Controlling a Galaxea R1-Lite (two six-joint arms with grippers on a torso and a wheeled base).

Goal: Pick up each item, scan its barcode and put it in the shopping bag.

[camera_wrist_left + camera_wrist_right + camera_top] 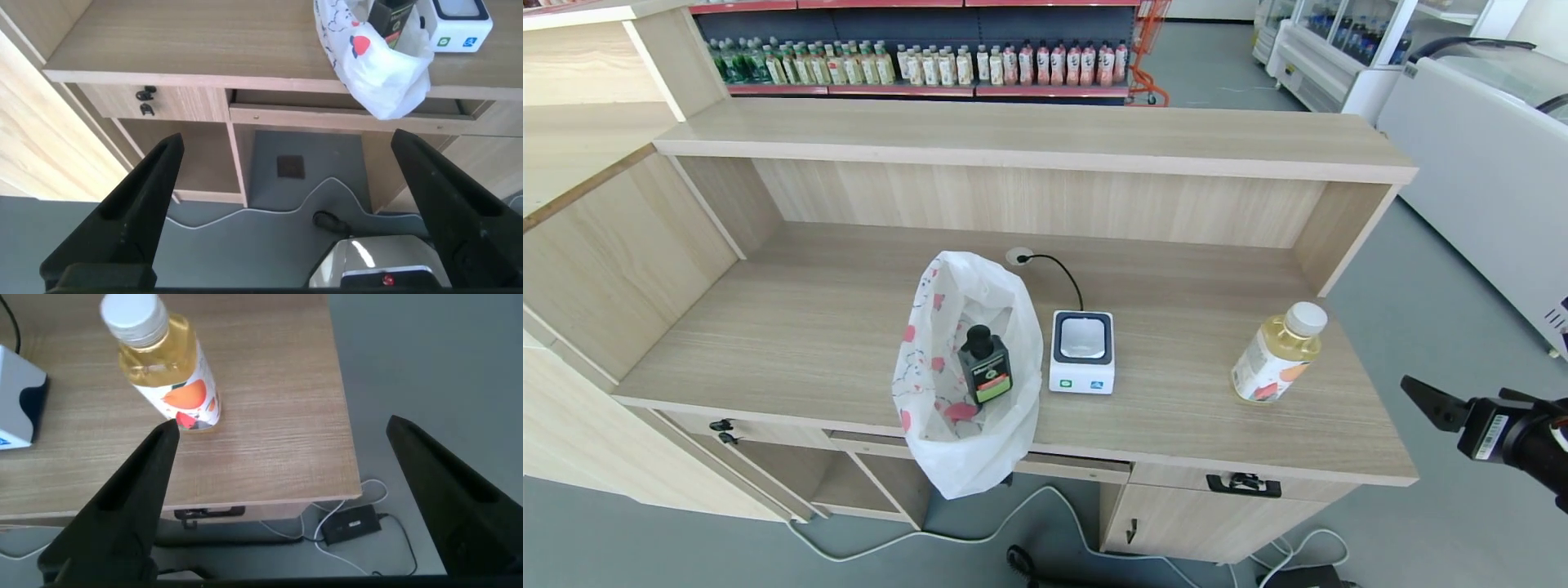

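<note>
A white shopping bag (947, 408) with red prints stands open at the counter's front edge, hanging partly over it. A dark bottle (986, 365) with a black cap and a green and red label stands inside the bag. Just right of the bag sits the white barcode scanner (1082, 351). A yellow drink bottle (1278, 353) with a white cap stands upright near the counter's right end. My right gripper (1429, 400) hovers open off the counter's right front corner, a short way from that bottle (163, 363). My left gripper (286, 212) is open above and just out past the counter's front edge, left of the bag (384, 57).
The wooden counter (1176, 425) has a raised back shelf and side walls. A black cable (1062, 273) runs from the scanner to a hole at the back. Cables and a power brick (351, 525) lie on the floor. A chest freezer (1478, 139) stands to the right.
</note>
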